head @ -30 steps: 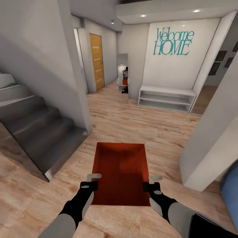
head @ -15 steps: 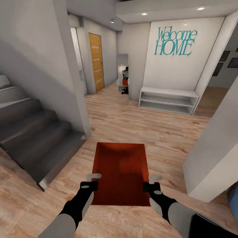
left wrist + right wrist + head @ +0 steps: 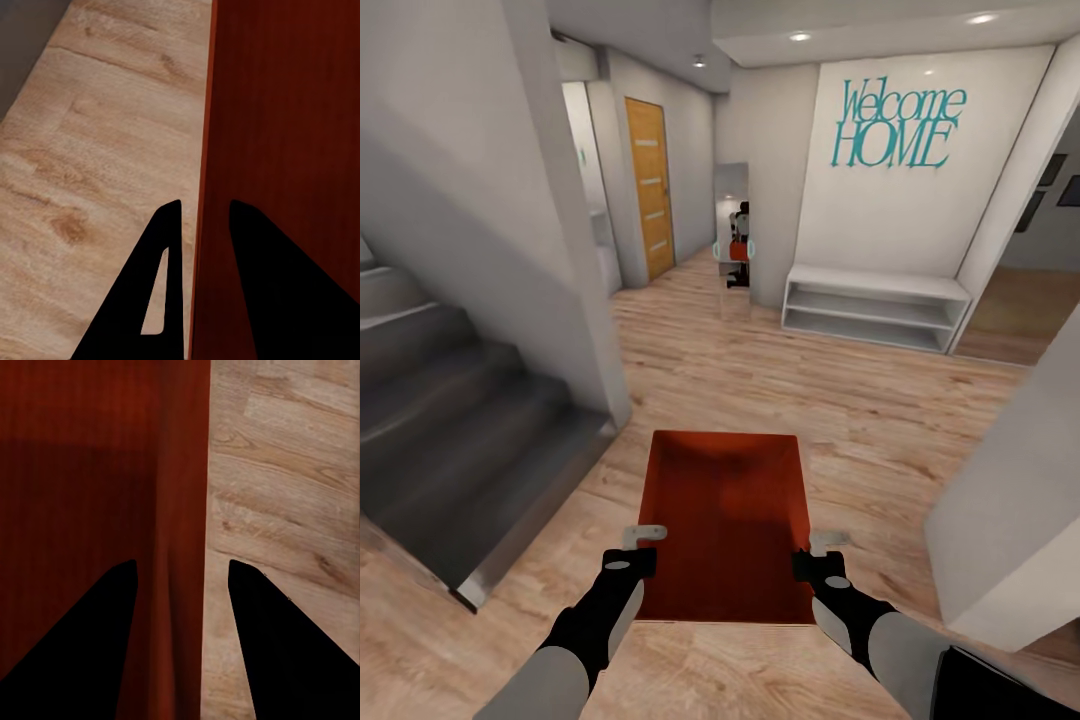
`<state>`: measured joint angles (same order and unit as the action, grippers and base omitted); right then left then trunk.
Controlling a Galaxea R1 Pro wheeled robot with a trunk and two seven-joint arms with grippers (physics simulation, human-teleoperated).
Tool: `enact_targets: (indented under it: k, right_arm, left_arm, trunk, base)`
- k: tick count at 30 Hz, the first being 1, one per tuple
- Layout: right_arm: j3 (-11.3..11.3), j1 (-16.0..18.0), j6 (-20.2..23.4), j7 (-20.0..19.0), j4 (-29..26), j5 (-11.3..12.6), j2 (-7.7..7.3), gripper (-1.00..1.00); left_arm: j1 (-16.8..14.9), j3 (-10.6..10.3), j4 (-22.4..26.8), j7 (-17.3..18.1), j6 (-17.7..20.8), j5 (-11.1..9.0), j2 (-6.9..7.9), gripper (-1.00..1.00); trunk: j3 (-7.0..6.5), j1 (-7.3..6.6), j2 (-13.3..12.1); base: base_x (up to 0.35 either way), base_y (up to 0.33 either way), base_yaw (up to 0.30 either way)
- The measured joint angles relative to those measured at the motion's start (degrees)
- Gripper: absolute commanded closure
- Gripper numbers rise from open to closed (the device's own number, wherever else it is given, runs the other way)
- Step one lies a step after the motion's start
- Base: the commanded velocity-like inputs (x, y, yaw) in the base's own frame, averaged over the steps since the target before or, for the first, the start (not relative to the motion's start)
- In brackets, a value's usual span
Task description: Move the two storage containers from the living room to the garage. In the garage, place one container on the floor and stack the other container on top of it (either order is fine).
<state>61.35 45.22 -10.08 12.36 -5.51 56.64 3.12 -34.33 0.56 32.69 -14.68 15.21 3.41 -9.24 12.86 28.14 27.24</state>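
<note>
Nearest the robot, held out in front between both arms, is one orange-red storage container (image 3: 725,520), open-topped and with nothing inside; its floor and low walls are bare. The left claw (image 3: 647,541) is clamped on the container's left wall, one finger (image 3: 161,289) outside and the other inside, as the left wrist view shows. The right claw (image 3: 820,549) is clamped on the right wall in the same way, a dark finger (image 3: 289,649) on either side of the rim. The container hangs above a light wood plank floor (image 3: 780,390).

To the left, grey stairs (image 3: 450,420) rise beside a white wall. At the right a white wall corner (image 3: 1020,500) juts in.

Farther on, a low white shelf unit (image 3: 875,308) with open compartments stands against a white wall bearing teal lettering (image 3: 897,125) that reads "Welcome HOME". Beside it a narrow mirror (image 3: 734,240) reflects the robot with something red. Farthest back, a wooden door (image 3: 649,185) closes a short passage.
</note>
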Motion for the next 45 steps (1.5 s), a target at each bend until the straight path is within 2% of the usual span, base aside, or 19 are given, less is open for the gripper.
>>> enact_targets:
  k: [17, 45]
  right_arm:
    - [0.0, 0.0, -0.1, 0.0, 0.1, 0.0, 0.03, 1.0]
    - [0.0, 0.0, -0.1, 0.0, 0.1, 0.0, 0.06, 1.0]
  left_arm:
    - [0.0, 0.0, 0.0, 0.0, 0.0, 0.0, 0.0, 1.0]
    - [0.0, 0.0, 0.0, 0.0, 0.0, 0.0, 0.03, 1.0]
  trunk:
    - [0.0, 0.0, 0.0]
    - [0.0, 0.0, 0.0]
  base:
    - [0.322, 0.0, -0.139]
    - [0.322, 0.0, -0.004]
